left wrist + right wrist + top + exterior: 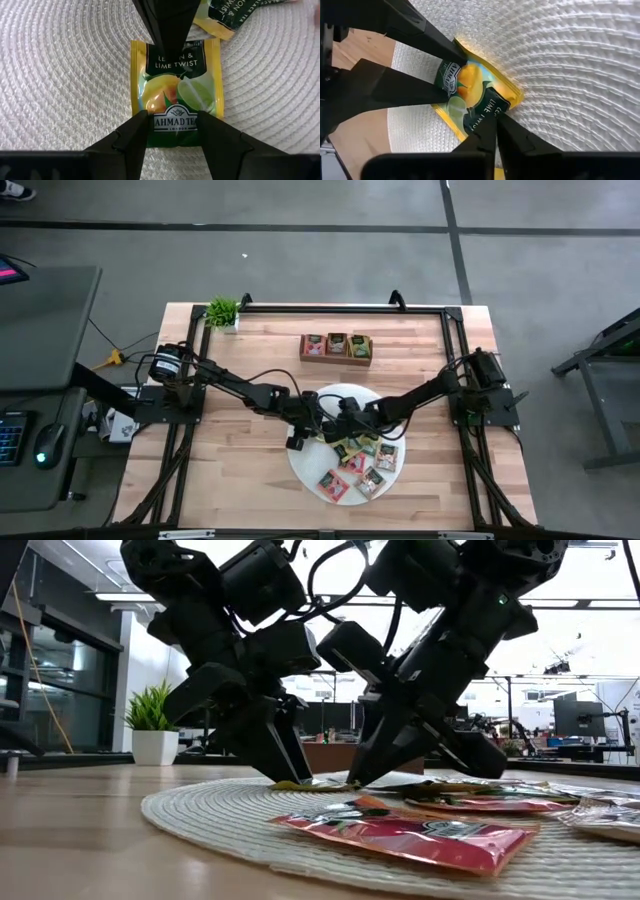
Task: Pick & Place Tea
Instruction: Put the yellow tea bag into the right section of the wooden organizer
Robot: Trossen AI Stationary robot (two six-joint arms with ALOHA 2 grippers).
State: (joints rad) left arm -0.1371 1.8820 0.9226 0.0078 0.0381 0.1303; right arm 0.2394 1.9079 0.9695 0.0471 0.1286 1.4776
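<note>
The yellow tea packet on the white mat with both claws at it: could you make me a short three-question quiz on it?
1. True or false: the yellow tea packet lies on the woven mat.
2. Which gripper is shut on its edge? A left B right
3. What stands behind the mat, holding packets?

Key: 1 true. 2 B; the left's fingers straddle the opposite edge. 3 the wooden tray.

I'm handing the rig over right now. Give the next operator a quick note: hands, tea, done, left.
Left hand: open, fingers astride one end of the yellow lemon-lime packet on the white mat.
Right hand: shut on that packet's opposite end.
Done: three packets sit in the wooden tray.
Left: the yellow packet, plus the loose packets on the mat.
</note>
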